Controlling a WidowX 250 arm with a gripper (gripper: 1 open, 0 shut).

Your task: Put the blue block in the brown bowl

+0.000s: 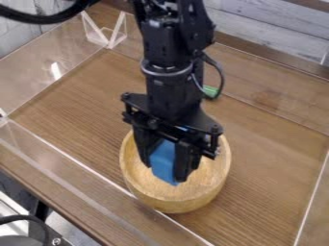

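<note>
Wood table [77, 106]: blue block [164, 159] btwn fingers [144, 152], over brown bowl [206, 187].

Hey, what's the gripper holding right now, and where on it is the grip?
The gripper holds the blue block, fingers pressed on its opposite side faces, inside the brown bowl.

Worktop [77, 106]: wood-grain surface in mid brown, planks running diagonally, enclosed by low clear plastic walls [26, 144] along its edges. Brown bowl [144, 188] is seen resting directly on it toward the near side, round, light wood, thick rim. A marker pen [207, 92] with a green end is seen lying on the surface behind the bowl, mostly hidden by the arm.
</note>
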